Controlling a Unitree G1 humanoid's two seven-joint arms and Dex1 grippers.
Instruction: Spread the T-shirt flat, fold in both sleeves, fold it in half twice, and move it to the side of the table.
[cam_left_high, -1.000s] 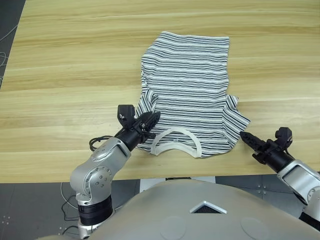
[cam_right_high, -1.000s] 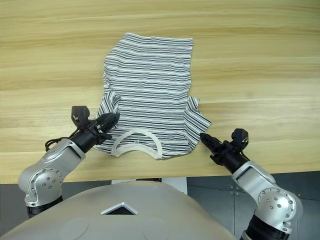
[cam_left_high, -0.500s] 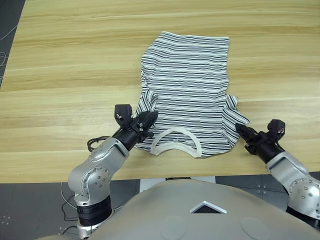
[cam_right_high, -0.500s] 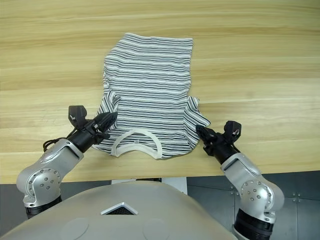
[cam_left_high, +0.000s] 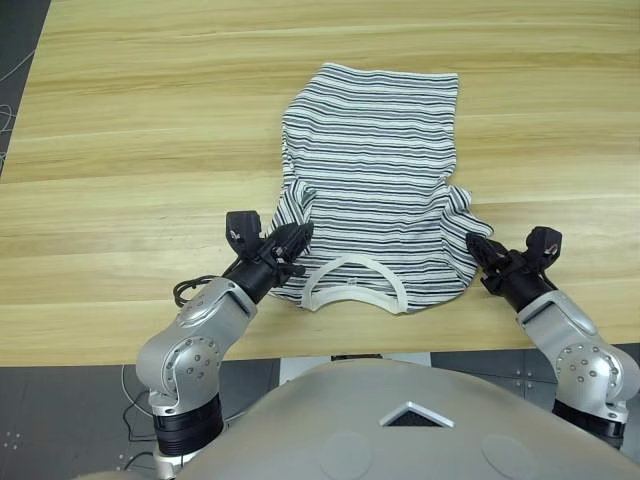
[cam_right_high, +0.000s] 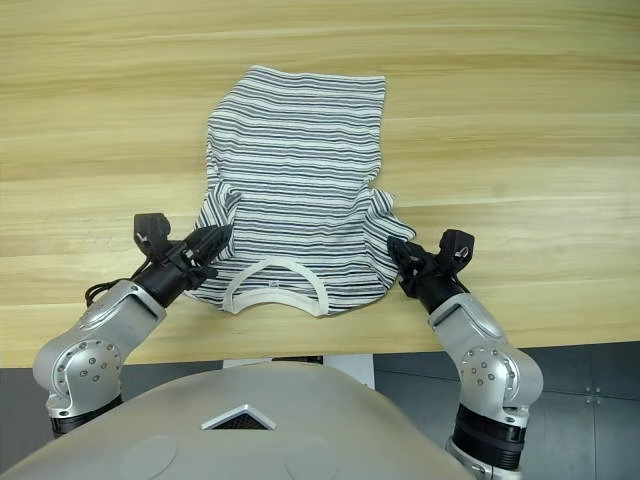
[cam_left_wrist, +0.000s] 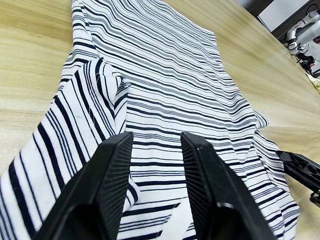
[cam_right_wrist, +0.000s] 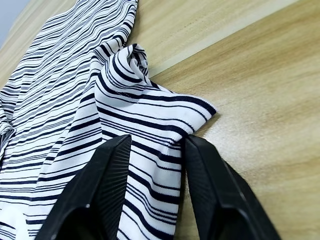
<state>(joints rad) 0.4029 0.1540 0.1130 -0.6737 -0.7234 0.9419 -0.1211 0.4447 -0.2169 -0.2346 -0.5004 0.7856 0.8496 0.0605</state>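
Currently the T-shirt lies mid-table, sleeves bunched. Step in hand, judged: sleeve fold. Pinch each sleeve near its hem, lift low, carry inward. Left gripper at left sleeve, right gripper at right sleeve. Both are low, angled inward, jaws spread, nothing pinched.

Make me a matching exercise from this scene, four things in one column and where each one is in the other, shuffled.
Things:
1. left gripper
2. right gripper
3. white collar
4. T-shirt hem

Places:
A. farthest from the robot
B. at the right sleeve
C. nearest the robot, between the two grippers
D. at the left sleeve

Pairs: 1-D, 2-B, 3-C, 4-A
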